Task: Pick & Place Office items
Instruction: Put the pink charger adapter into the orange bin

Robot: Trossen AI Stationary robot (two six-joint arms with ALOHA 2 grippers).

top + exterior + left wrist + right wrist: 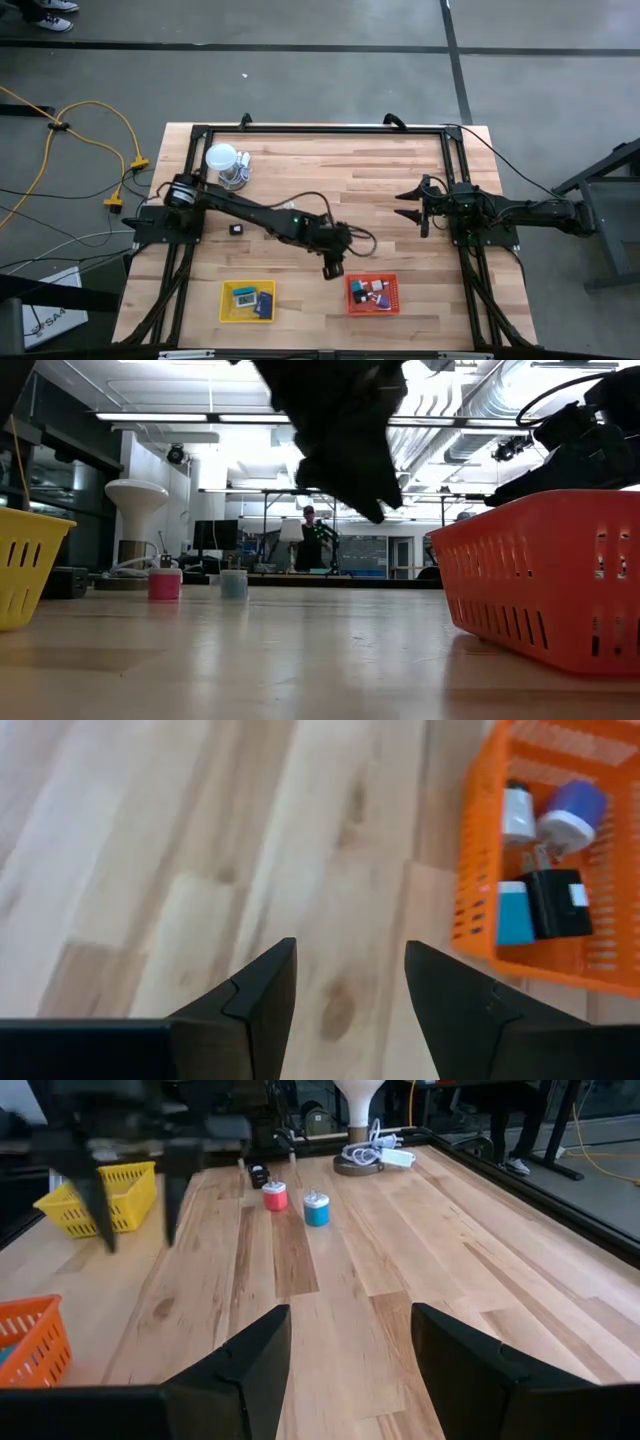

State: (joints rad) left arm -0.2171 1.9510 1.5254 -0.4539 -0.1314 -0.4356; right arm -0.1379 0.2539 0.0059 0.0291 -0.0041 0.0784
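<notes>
My left fingers [345, 1005] hang spread and empty beside the orange tray [372, 294] already holding several office items [545, 870] — small, light, stiff blocks, best pinched across flat sides — while my right fingers [350, 1365] wait spread.

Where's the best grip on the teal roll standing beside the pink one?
Across its round sides, coming straight down from above. The teal roll stands upright and apart from the pink roll, which probably leaves room for a finger on either side.
</notes>
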